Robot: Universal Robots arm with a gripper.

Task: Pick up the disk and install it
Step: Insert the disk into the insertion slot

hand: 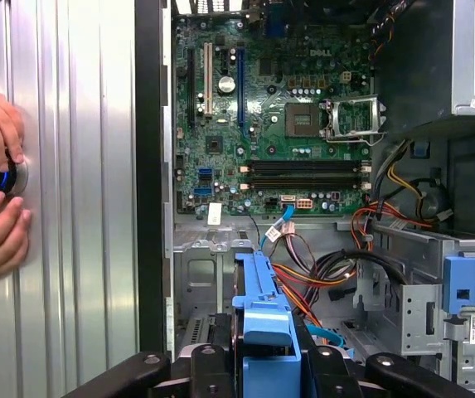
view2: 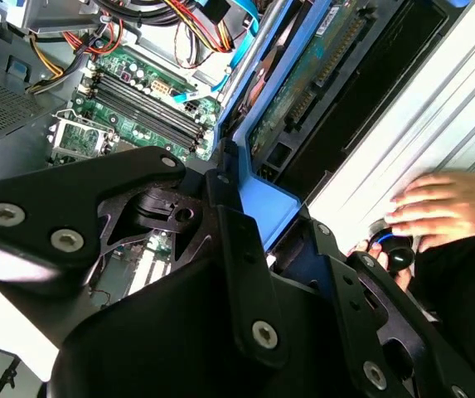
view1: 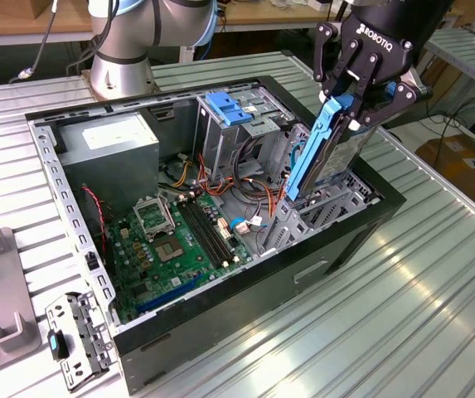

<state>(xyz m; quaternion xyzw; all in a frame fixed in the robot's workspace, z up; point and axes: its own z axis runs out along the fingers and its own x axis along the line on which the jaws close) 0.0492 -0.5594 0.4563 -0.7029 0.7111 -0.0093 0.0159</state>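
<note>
In the exterior view, the gripper point(view1: 349, 104) hangs over the exterior view's right end of the open computer case point(view1: 220, 323), its fingers pointing almost straight down. The jaws are clamped on the upper end of the disk point(view1: 312, 157). The disk stands on edge and tilted, with its lower end dipping into the drive bay by the case's right wall. It is apart from the blue latch point(view1: 225, 108) on the tall cage farther back.

In the second wrist view, the black fingers point(view2: 237, 249) pinch the disk's blue carrier point(view2: 262, 207), and its bare circuit board point(view2: 320, 75) faces the camera. A person's hand point(view2: 453, 207) rests on the table beside the case.

In the first wrist view, the carrier point(hand: 266, 319) sits between the fingers below the motherboard point(hand: 278, 124) in the picture.

The disk looks stiff and fairly heavy for its size, and likely sensitive to knocks. The smooth plastic could slip, so the carrier's end and side rails seem the right hold, not the board.
</note>
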